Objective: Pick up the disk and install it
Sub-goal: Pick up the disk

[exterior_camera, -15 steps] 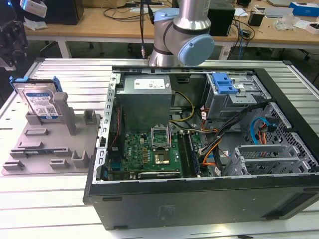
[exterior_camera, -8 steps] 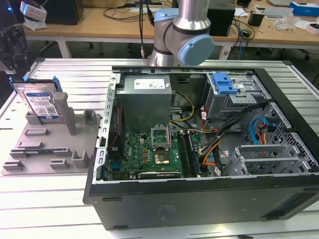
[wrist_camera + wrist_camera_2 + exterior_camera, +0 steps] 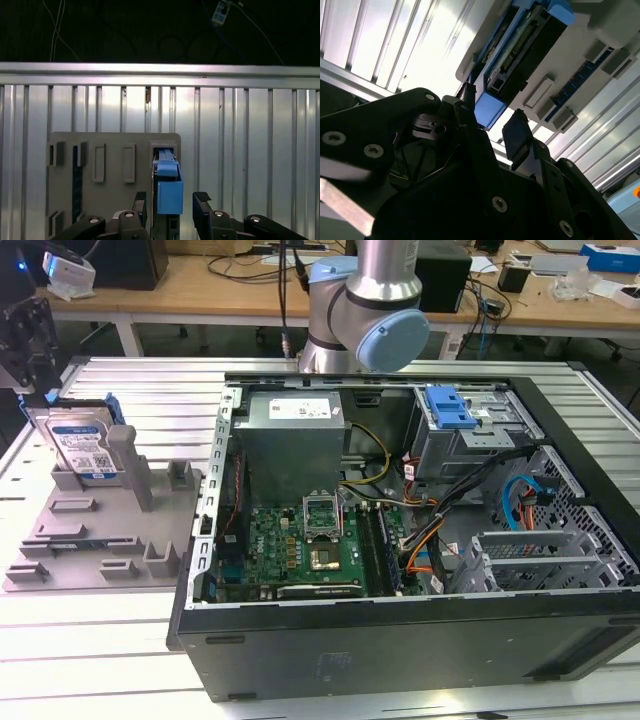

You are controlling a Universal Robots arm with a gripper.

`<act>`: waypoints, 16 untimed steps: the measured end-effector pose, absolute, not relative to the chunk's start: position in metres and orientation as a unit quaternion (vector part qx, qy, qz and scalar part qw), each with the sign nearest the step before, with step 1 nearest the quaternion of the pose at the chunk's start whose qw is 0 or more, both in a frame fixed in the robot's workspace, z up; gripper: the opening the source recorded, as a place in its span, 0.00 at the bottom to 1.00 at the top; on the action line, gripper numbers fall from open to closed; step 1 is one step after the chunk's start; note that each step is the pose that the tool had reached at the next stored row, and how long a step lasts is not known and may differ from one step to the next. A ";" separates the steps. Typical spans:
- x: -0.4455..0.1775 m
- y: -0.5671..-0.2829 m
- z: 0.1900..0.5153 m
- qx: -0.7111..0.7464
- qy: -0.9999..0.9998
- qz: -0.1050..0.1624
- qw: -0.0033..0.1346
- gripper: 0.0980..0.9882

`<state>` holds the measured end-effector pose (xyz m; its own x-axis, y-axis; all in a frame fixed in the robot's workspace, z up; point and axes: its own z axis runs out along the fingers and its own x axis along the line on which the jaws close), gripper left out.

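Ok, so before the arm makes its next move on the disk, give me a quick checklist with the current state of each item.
1. Disk standing upright in the grey holder: ok.
2. Gripper open: ok.
3. Fingers on either side of the disk's blue rail, in the first wrist view: ok.
4. Gap showing between each finger and the rail: ok.
5. Drive bay in the computer case free to take the disk: cannot tell.
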<state>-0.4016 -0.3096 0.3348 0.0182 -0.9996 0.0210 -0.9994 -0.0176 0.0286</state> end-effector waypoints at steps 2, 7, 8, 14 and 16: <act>-0.402 -0.310 0.333 0.713 -0.701 -0.003 0.018 0.44; -0.402 -0.310 0.328 0.713 -0.701 -0.003 0.018 0.44; -0.402 -0.310 0.327 0.713 -0.701 -0.003 0.018 0.44; -0.403 -0.310 0.319 0.713 -0.701 -0.003 0.018 0.44; -0.403 -0.310 0.317 0.713 -0.701 -0.003 0.018 0.44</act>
<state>-0.4031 -0.3096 0.3174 0.0181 -0.9996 0.0210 -0.9994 -0.0175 0.0287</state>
